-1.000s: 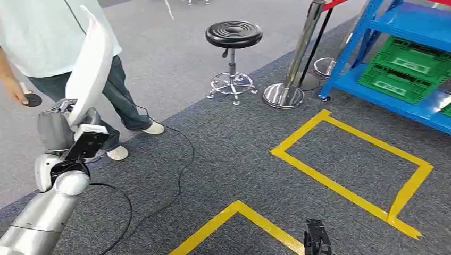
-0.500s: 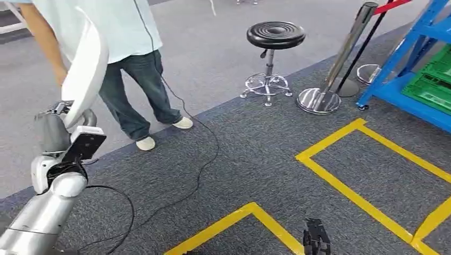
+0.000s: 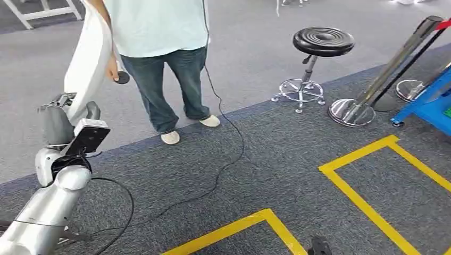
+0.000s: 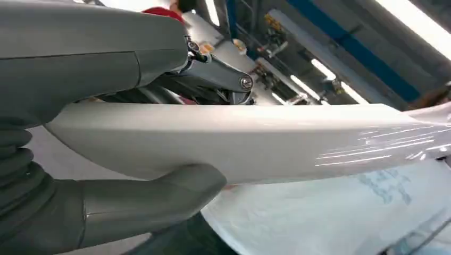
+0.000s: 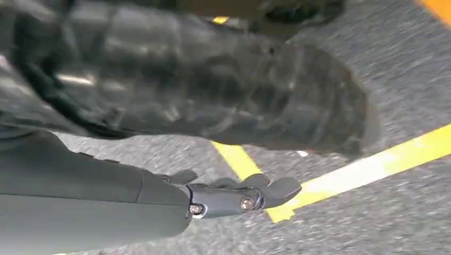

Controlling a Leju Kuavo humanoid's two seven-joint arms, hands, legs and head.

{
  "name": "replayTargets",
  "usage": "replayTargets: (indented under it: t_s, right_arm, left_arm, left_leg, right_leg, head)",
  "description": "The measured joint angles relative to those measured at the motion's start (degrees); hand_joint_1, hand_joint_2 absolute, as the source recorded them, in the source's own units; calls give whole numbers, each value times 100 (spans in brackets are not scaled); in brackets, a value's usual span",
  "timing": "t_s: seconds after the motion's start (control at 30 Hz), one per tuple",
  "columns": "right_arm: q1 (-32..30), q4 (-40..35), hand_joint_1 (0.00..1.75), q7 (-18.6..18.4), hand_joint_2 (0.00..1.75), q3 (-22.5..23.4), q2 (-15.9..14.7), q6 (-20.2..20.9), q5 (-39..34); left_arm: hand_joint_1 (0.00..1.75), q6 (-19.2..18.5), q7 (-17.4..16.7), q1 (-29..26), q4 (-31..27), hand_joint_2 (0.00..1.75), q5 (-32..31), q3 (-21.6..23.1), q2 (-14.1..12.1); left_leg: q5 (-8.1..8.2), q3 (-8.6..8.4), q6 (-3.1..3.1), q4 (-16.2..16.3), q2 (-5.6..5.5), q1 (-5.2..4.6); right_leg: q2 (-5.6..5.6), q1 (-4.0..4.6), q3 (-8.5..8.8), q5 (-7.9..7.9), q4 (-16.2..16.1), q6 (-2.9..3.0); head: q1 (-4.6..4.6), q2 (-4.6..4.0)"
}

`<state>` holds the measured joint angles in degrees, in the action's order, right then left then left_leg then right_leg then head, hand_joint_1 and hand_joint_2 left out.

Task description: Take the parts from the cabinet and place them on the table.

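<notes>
While we face the grey carpet floor (image 3: 276, 159) with its yellow tape lines (image 3: 367, 207), a person (image 3: 159, 53) stands just beyond our raised left arm and a black stool (image 3: 322, 45) sits further right. We clamp our left hand (image 3: 66, 119) around the long white curved part (image 3: 88, 64), which rises upright from the grip, thumb (image 4: 154, 204) under it and fingers (image 4: 213, 74) over it. Our right hand (image 5: 239, 196) hangs over the floor holding nothing, its fingers curled in.

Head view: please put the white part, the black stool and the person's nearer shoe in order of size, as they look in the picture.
1. White part, though it is nearest the camera, in the left hand.
2. Black stool.
3. Nearer shoe, clearly smallest.
</notes>
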<state>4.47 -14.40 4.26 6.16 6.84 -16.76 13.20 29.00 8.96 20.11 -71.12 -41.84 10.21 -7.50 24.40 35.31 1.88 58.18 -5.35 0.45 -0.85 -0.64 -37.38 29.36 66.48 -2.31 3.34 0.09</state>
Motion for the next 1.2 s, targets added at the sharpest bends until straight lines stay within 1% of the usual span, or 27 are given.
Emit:
replayTargets:
  t_s: [0.03,0.07,0.13,0.2,0.23,0.27,0.3,0.33,0.37,0.4,0.43,0.5,0.53,0.57,0.6,0.7,0.73,0.77,0.8,0.87,0.9,0.93,0.97,1.03,1.07,1.1,1.2]
  right_arm:
    - [-23,11,0,0,0,17,-24,-2,-2]
    - [-27,33,0,-9,0,39,-46,-4,-2]
    - [-45,52,0,-40,0,50,-52,-11,2]
    - [-52,59,0,-48,0,70,-76,-28,2]
    - [-37,59,0,-46,0,72,-76,-26,4]
    - [-36,59,0,-44,0,72,-76,-26,7]
    - [-43,61,0,-42,0,76,-76,-26,9]
    - [-55,68,0,-44,0,79,-76,-24,9]
    - [-67,81,0,-48,0,85,-78,-26,9]
    - [-74,83,0,-50,0,92,-89,-26,9]
    - [-74,85,0,-50,0,94,-92,-26,7]
    - [-61,85,0,-50,0,94,-92,-26,9]
    - [-56,85,0,-50,0,94,-92,-24,9]
    - [-58,85,0,-50,0,94,-92,-24,9]
    - [-52,87,0,-48,0,94,-92,-24,9]
    - [-48,90,0,-50,0,96,-92,-24,7]
    - [-40,90,0,-50,0,96,-92,-24,9]
    - [-31,90,0,-48,0,94,-94,-24,9]
    - [-27,90,0,-42,0,96,-94,-24,11]
    - [-58,98,0,-46,0,96,-96,-24,9]
    - [-77,109,0,-55,0,96,-96,-24,9]
    - [-88,114,0,-55,0,96,-96,-24,7]
    - [-86,118,0,-53,0,96,-96,-24,7]
    - [-70,118,0,-50,0,96,-100,-24,9]
    - [-65,118,0,-50,0,96,-100,-24,9]
    - [-74,133,0,-50,0,96,-100,-24,9]
    - [-66,138,0,-55,0,96,-100,-24,4]
  left_arm:
    - [175,0,-2,41,13,175,-2,0,22]
    - [175,4,-4,73,28,175,-2,0,50]
    - [175,13,-4,128,52,175,-4,4,57]
    - [175,17,-9,123,79,175,-4,4,52]
    - [175,17,-9,116,85,175,-4,18,52]
    - [175,20,-9,141,90,175,-4,17,48]
    - [175,17,-9,179,103,175,-4,22,50]
    - [175,17,-9,197,114,175,-4,31,63]
    - [175,17,-9,188,127,175,-2,42,72]
    - [175,17,-9,175,144,175,0,46,74]
    - [175,17,-11,170,164,175,0,50,74]
    - [175,17,-11,178,175,175,0,57,74]
    - [175,17,-9,189,175,175,0,61,74]
    - [175,17,-9,205,175,175,0,66,74]
    - [175,17,-9,222,177,175,-2,70,81]
    - [175,17,-11,219,186,175,-2,72,61]
    - [175,20,-11,218,188,175,-2,72,59]
    - [175,20,-9,226,188,175,-2,74,77]
    - [175,20,-11,257,192,175,-2,74,90]
    - [175,20,-13,251,197,175,-4,74,109]
    - [175,17,-13,241,205,175,-4,74,118]
    - [175,20,-13,229,216,175,-2,77,125]
    - [175,17,-13,225,225,175,-4,76,125]
    - [175,20,-13,231,227,175,-4,77,138]
    - [175,20,-13,232,229,175,-4,77,144]
    - [175,20,-13,253,229,175,-2,74,140]
    - [175,20,-17,224,236,175,-2,76,133]
  left_leg:
    - [9,2,-14,17,-66,4]
    - [24,35,-49,40,-106,-22]
    - [-9,91,-116,52,-210,14]
    - [-42,105,-207,14,-364,40]
    - [10,127,-218,66,-288,47]
    - [143,205,-234,251,53,0]
    - [344,375,-260,618,279,-1]
    - [563,600,-282,1109,412,6]
    - [739,819,-294,1565,468,16]
    - [788,937,-302,1814,486,23]
    - [695,901,-300,1754,494,25]
    - [270,480,-264,977,546,13]
    - [27,134,-218,364,698,-16]
    - [82,-42,-165,41,1040,-86]
    - [79,-53,-110,-10,1059,-128]
    - [68,-16,-49,-12,802,-155]
    - [21,-75,4,-87,731,-83]
    - [17,-83,12,-96,696,-90]
    - [7,-77,45,-95,627,-64]
    - [11,-72,69,-93,476,-57]
    - [11,-72,69,-88,395,-59]
    - [11,-75,68,-85,303,-58]
    - [12,-76,67,-76,215,-55]
    - [40,-79,25,-26,48,-33]
    - [66,-65,-16,10,-18,-19]
    - [79,-7,-50,61,-83,-46]
    - [12,43,-167,20,-289,22]
  right_leg:
    - [-168,-12,221,-258,-537,12]
    - [-458,-39,336,-209,-749,26]
    - [-377,-27,382,-210,-803,27]
    - [-241,-7,408,-230,-817,102]
    - [-141,-48,438,-264,-882,157]
    - [-94,-34,466,-258,-907,187]
    - [-17,-23,476,-258,-907,207]
    - [74,-7,481,-247,-903,221]
    - [167,3,481,-237,-900,234]
    - [251,11,479,-229,-899,235]
    - [332,17,484,-220,-898,236]
    - [473,32,515,-197,-898,223]
    - [547,39,550,-175,-898,211]
    - [604,49,569,-157,-901,190]
    - [653,95,557,-135,-884,153]
    - [851,75,617,-117,-917,76]
    - [805,60,560,-60,-897,26]
    - [542,49,555,-1,-813,5]
    - [209,36,379,200,-443,-1]
    - [87,29,-136,619,587,-36]
    - [88,28,-313,678,878,-47]
    - [88,27,-391,599,933,-52]
    - [85,19,-332,378,702,-55]
    - [-33,-22,119,-234,-344,-58]
    - [-317,-61,295,-271,-712,-71]
    - [-490,-83,368,-207,-821,-69]
    - [-292,-27,398,-196,-781,22]
  head:
    - [0,0]
    - [0,0]
    - [-5,0]
    - [0,0]
    - [0,0]
    - [31,0]
    - [74,0]
    - [70,0]
    - [76,0]
    - [74,0]
    - [76,-2]
    - [76,0]
    - [76,0]
    - [72,0]
    - [70,0]
    - [70,0]
    - [72,0]
    - [57,0]
    - [33,0]
    - [20,0]
    - [15,0]
    - [22,0]
    - [17,0]
    - [20,0]
    - [15,0]
    - [13,0]
    - [24,0]
